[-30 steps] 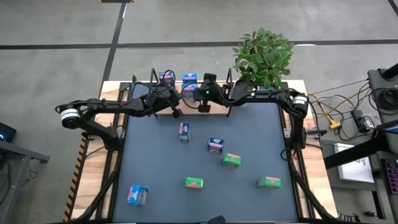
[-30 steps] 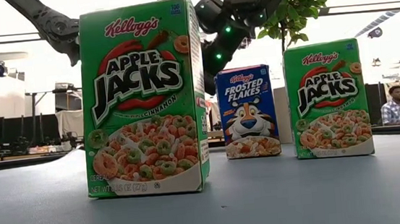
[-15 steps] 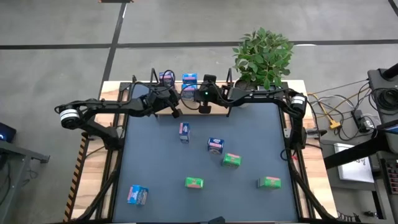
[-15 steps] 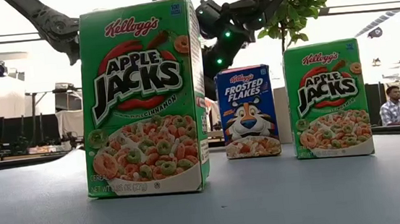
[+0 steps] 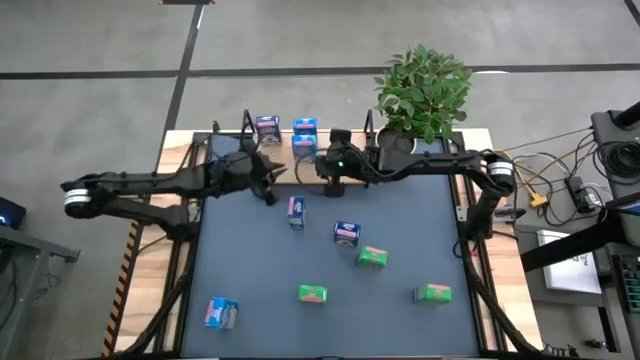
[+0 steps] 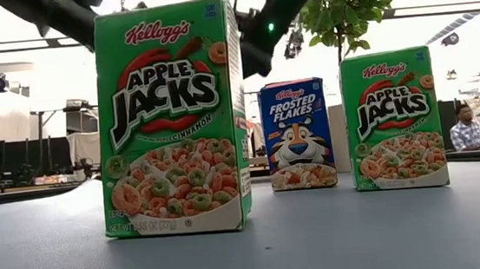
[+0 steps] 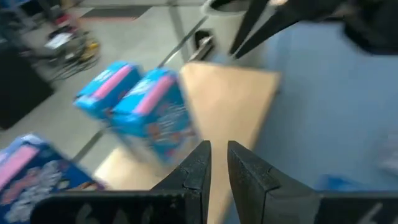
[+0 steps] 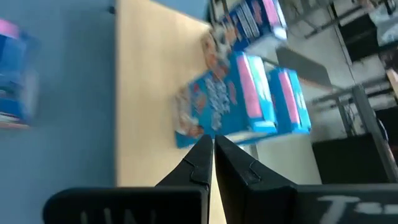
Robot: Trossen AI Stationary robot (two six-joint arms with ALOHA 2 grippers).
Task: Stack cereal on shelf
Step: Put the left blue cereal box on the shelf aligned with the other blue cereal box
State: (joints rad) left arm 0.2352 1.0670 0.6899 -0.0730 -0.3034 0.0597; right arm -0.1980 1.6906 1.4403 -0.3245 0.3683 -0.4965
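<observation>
The shelf (image 5: 291,164) stands at the table's far edge, with a wooden board and black wire ends. A dark purple cereal box (image 5: 267,127) and two light blue boxes (image 5: 304,128) (image 5: 304,147) stand on it. They also show in the left wrist view (image 7: 155,112) and the right wrist view (image 8: 249,102). My left gripper (image 5: 268,192) (image 7: 219,163) and right gripper (image 5: 331,183) (image 8: 212,149) hover just in front of the shelf, both shut and empty. Loose boxes stand on the grey mat: light blue (image 5: 296,210), dark blue (image 5: 346,233) and green (image 5: 373,257).
More boxes stand near the front edge: green (image 5: 313,293), green (image 5: 432,293) and light blue (image 5: 221,313). A potted plant (image 5: 425,90) stands at the far right corner beside the shelf. The low view shows two green boxes (image 6: 171,119) (image 6: 393,119), a dark blue one (image 6: 297,134) and a person (image 6: 464,128) in the room behind.
Both grippers have drawn back from the shelf toward the table's near edge and risen a little. The left arm has also pulled back toward the table's left. The boxes on the shelf and the mat have stayed in place.
</observation>
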